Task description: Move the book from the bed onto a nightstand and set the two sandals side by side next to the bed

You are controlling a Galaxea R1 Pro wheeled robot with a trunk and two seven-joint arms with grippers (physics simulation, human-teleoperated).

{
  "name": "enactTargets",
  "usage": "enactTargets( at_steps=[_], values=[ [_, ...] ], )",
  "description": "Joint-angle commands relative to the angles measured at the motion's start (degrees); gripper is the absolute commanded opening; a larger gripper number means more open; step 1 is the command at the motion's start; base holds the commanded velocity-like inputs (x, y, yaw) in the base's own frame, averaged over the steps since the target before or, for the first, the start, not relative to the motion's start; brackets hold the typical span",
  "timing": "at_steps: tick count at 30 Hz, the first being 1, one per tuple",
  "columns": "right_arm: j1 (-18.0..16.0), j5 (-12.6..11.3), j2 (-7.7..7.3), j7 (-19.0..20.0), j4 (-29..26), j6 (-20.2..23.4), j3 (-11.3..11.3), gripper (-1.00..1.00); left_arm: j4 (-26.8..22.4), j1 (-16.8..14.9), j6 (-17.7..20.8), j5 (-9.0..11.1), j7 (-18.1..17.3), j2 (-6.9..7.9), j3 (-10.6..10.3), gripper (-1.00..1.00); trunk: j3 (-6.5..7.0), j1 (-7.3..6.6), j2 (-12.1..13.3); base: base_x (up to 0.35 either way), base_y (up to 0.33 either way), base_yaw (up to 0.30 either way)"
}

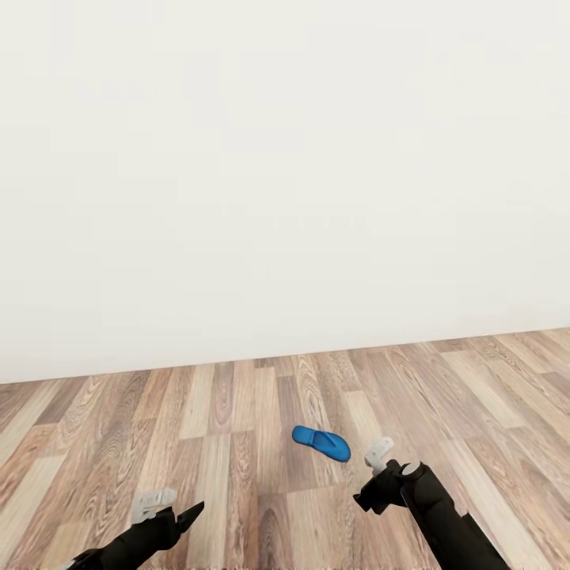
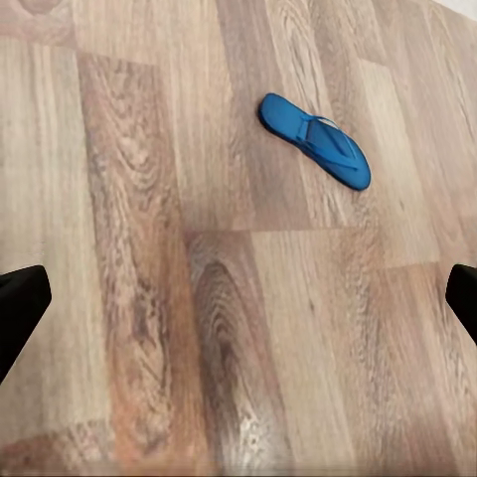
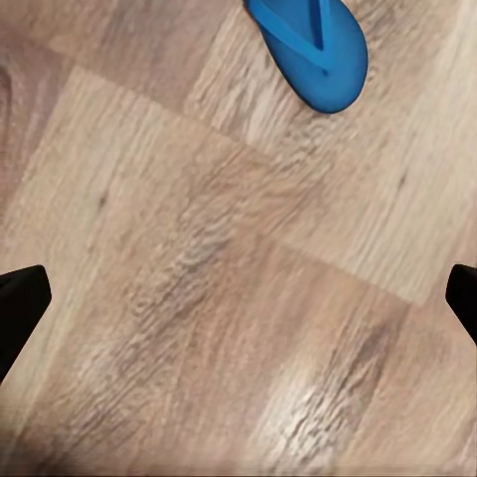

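One bright blue flip-flop sandal (image 1: 321,443) lies flat on the wood-plank floor, strap side up, a short way in front of me. My right gripper (image 1: 372,479) hovers open just right of its near end; in the right wrist view the sandal (image 3: 310,50) lies a little ahead of the open gripper (image 3: 238,298). My left gripper (image 1: 178,511) hangs open above bare floor, well to the sandal's left. The left wrist view has the sandal (image 2: 316,141) farther ahead of the gripper (image 2: 238,303). The book, bed and nightstand are out of view.
A plain white wall (image 1: 285,174) stands straight ahead and meets the brown plank floor (image 1: 237,412) a short distance beyond the sandal. Floor stretches left and right of the sandal.
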Motion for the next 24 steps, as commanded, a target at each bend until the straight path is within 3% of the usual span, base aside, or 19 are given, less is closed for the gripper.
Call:
enactTargets(
  at_steps=[1,3,6,11,16,24],
  values=[
    [0.0,0.9,-0.04,0.5,-0.1,0.1,0.1,1.00,0.0,0.0,0.5,0.4,-0.1,-0.01,0.1,1.00,-0.28,0.01,0.0,0.000,0.000,0.000],
    [0.0,2.0,-0.04,0.4,0.0,0.1,0.2,1.00,0.0,0.0,0.4,0.4,-0.2,-0.01,0.1,1.00,-0.72,0.06,-0.1,0.000,0.000,0.000],
    [0.0,5.4,-0.04,0.4,0.0,0.1,0.3,1.00,0.0,0.0,0.4,0.4,-0.2,-0.01,0.1,1.00,-1.39,0.14,-0.1,0.000,0.000,0.000],
    [0.1,16.8,0.03,0.4,3.3,0.1,1.3,1.00,0.0,0.0,0.5,0.4,-0.2,-0.01,0.1,1.00,-2.50,0.27,-0.2,0.000,0.000,0.000],
    [0.1,22.3,0.03,0.4,8.6,-0.1,2.2,1.00,0.0,0.0,0.5,0.4,-0.1,-0.01,0.1,1.00,-3.60,0.40,-0.2,0.000,0.000,0.000],
    [0.1,22.7,0.02,0.6,9.0,-3.9,2.0,1.00,0.0,0.0,0.5,0.4,-0.2,-0.01,0.1,1.00,-5.38,0.60,-0.3,0.000,0.000,0.000]
  ],
)
